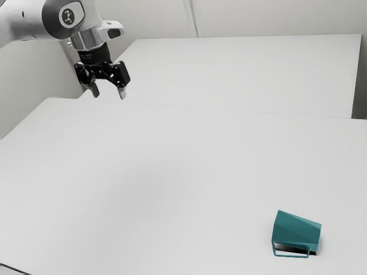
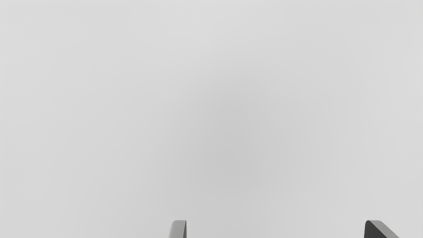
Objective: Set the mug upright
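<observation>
Our mug (image 1: pixel 296 232) lies tipped on its side, the claw (image 1: pixel 108 95) released and well away.

The mug rests on the pale surface (image 1: pixel 143 189), toward the exterior view's lower right, its handle (image 1: pixel 291 256) out along the side nearer that camera; we judge that the handle helps stop it rolling, and that it needs righting. We see the claw's fingers (image 2: pixel 178 228) spread with nothing between them, raised above the surface, perhaps to leave room for an approach. We make out no label on the mug; the round dark emblem (image 1: pixel 71 15) on the arm carries no lettering we can read.
</observation>
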You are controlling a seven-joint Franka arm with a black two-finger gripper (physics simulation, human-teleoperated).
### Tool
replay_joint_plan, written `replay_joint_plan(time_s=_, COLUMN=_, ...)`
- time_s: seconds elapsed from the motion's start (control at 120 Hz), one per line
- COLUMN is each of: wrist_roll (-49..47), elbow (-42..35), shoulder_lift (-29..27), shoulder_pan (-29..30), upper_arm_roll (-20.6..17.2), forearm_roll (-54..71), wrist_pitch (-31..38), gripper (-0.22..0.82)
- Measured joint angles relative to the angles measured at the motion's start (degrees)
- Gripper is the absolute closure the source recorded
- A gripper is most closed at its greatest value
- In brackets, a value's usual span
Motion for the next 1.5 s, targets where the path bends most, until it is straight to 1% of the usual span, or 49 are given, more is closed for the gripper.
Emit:
replay_joint_plan(time_s=0.233, wrist_roll=-0.20, elbow=-0.04, shoulder_lift=0.00, shoulder_pan=-0.45, upper_arm_roll=-0.08, forearm_roll=0.00, wrist_pitch=0.28, gripper=0.02)
replay_joint_plan(time_s=0.317, wrist_roll=-0.19, elbow=-1.65, shoulder_lift=-0.19, shoulder_pan=-0.62, upper_arm_roll=-0.06, forearm_roll=-1.32, wrist_pitch=1.60, gripper=0.02)
replay_joint_plan(time_s=0.633, wrist_roll=2.16, elbow=-11.13, shoulder_lift=-2.56, shoulder_pan=-0.61, upper_arm_roll=-0.43, forearm_roll=-11.65, wrist_pitch=11.21, gripper=0.02)
replay_joint_plan(time_s=0.733, wrist_roll=3.76, elbow=-15.71, shoulder_lift=-3.74, shoulder_pan=-0.65, upper_arm_roll=-0.79, forearm_roll=-15.77, wrist_pitch=15.47, gripper=0.02)
replay_joint_plan(time_s=0.842, wrist_roll=7.30, elbow=-21.32, shoulder_lift=-4.21, shoulder_pan=-1.62, upper_arm_roll=-0.87, forearm_roll=-23.35, wrist_pitch=20.81, gripper=0.02)
replay_joint_plan(time_s=0.908, wrist_roll=10.20, elbow=-23.47, shoulder_lift=-4.26, shoulder_pan=-2.48, upper_arm_roll=-0.88, forearm_roll=-28.15, wrist_pitch=23.46, gripper=0.02)
replay_joint_plan(time_s=1.1, wrist_roll=18.19, elbow=-28.88, shoulder_lift=-4.29, shoulder_pan=-4.50, upper_arm_roll=-1.17, forearm_roll=-37.79, wrist_pitch=28.02, gripper=0.02)
replay_joint_plan(time_s=1.325, wrist_roll=28.36, elbow=-35.96, shoulder_lift=-4.23, shoulder_pan=-4.26, upper_arm_roll=-3.54, forearm_roll=-49.79, wrist_pitch=31.67, gripper=0.02)
replay_joint_plan(time_s=1.5, wrist_roll=35.26, elbow=-39.53, shoulder_lift=-4.31, shoulder_pan=-5.30, upper_arm_roll=-6.18, forearm_roll=-55.62, wrist_pitch=34.30, gripper=0.02)
